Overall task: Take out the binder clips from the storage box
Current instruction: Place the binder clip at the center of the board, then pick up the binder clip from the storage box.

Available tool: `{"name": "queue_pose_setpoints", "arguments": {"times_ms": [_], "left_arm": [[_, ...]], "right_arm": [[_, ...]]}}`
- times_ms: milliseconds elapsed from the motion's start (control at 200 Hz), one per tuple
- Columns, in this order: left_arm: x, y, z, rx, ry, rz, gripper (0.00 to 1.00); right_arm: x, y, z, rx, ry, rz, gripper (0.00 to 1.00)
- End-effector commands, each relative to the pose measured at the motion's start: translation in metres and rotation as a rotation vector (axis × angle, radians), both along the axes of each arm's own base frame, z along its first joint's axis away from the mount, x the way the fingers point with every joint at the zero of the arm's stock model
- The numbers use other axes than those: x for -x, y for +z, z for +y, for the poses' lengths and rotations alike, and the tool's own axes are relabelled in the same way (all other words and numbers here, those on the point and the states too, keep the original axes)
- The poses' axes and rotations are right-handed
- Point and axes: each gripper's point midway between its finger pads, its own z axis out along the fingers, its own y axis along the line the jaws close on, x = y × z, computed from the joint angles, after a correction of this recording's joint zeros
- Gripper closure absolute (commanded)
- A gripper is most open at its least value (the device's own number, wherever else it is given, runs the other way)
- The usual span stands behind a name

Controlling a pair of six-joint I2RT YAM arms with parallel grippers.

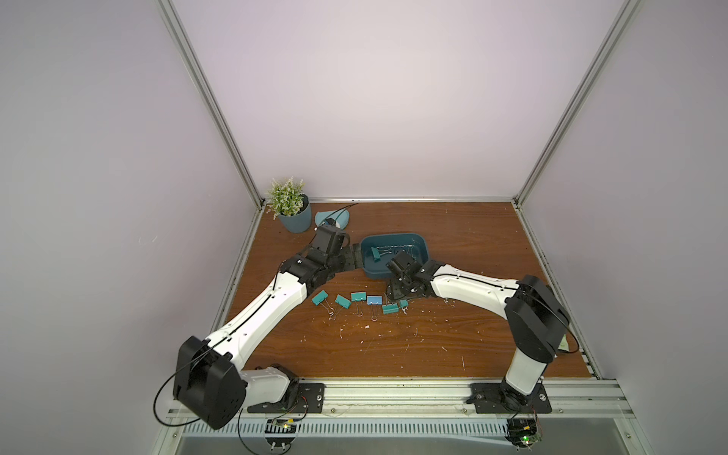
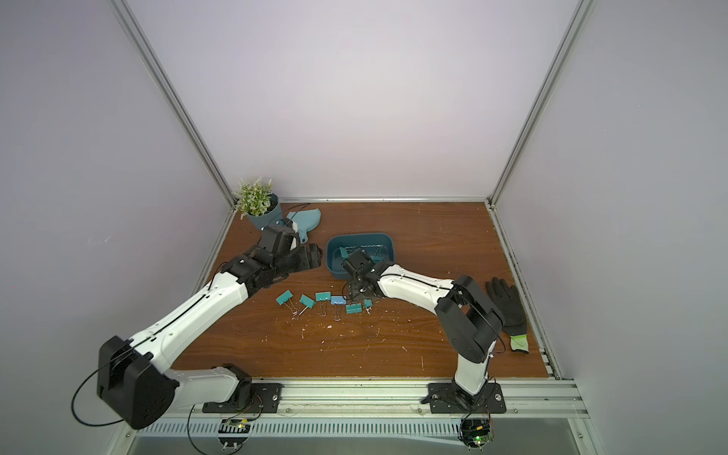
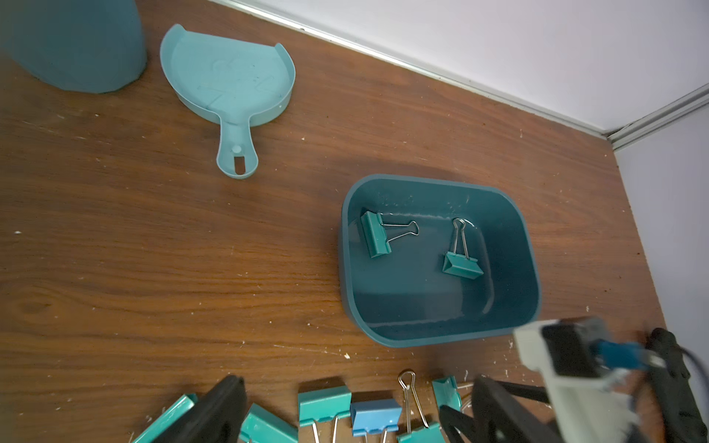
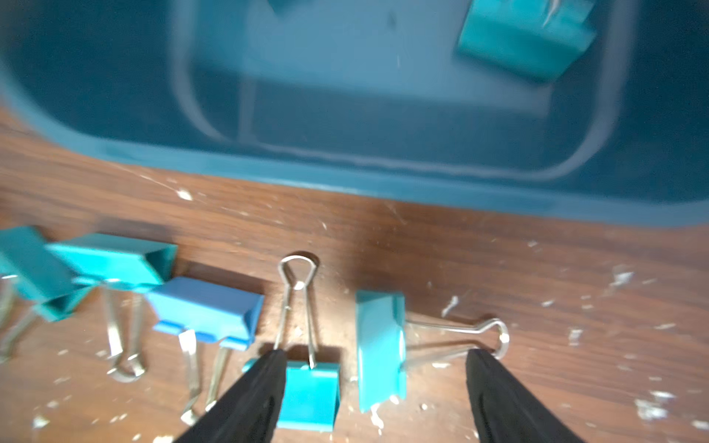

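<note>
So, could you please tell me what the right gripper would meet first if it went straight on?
The right gripper would likely meet the clip lying between its open jaws first; depth is unclear, so it might touch the table instead.

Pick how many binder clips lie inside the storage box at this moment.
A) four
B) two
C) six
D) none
B: the left wrist view shows one binder clip by a side wall of the storage box and a second binder clip apart from it on the box floor, with no others inside.
</note>
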Motion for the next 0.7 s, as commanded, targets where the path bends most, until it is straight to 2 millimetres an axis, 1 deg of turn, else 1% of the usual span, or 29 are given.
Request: {"name": "queue_pose_setpoints", "arguments": {"times_ms": [0,60,145,185,220,320,400,445,460,556,691], "left_arm": [[-0.011,0.003,-0.022,0.017,-0.029,0.009,0.13],[-0.018,-0.002,-0.031,0.01,-0.033,0.026,0.17],[-0.03,-0.011,-0.043,-0.001,-0.031,0.051,0.25],[-0.036,-0.015,-0.048,-0.005,-0.029,0.062,0.32],[-0.04,-0.021,-0.052,-0.01,-0.029,0.078,0.34],[-0.054,-0.037,-0.065,-0.028,-0.034,0.12,0.36],[-0.064,-0.053,-0.073,-0.049,-0.037,0.16,0.38],[-0.066,-0.07,-0.075,-0.074,-0.039,0.195,0.39],[-0.072,-0.062,-0.079,-0.065,-0.04,0.176,0.39],[-0.084,-0.082,-0.085,-0.099,-0.047,0.212,0.41],[-0.099,-0.102,-0.09,-0.144,-0.044,0.24,0.42]], "right_arm": [[-0.016,0.052,-0.017,-0.015,-0.033,-0.109,0.07],[-0.021,0.061,-0.026,-0.017,-0.055,-0.131,0.01],[-0.027,0.073,-0.04,-0.022,-0.084,-0.161,0.01],[-0.029,0.077,-0.046,-0.025,-0.096,-0.173,0.01],[-0.032,0.081,-0.053,-0.026,-0.107,-0.184,0.01],[-0.037,0.089,-0.071,-0.031,-0.144,-0.212,0.01],[-0.042,0.093,-0.085,-0.05,-0.171,-0.227,0.01],[-0.044,0.095,-0.092,-0.057,-0.184,-0.236,0.01],[-0.045,0.096,-0.094,-0.059,-0.187,-0.239,0.01],[-0.049,0.101,-0.106,-0.069,-0.205,-0.257,0.01],[-0.054,0.102,-0.116,-0.064,-0.218,-0.265,0.01]]}}
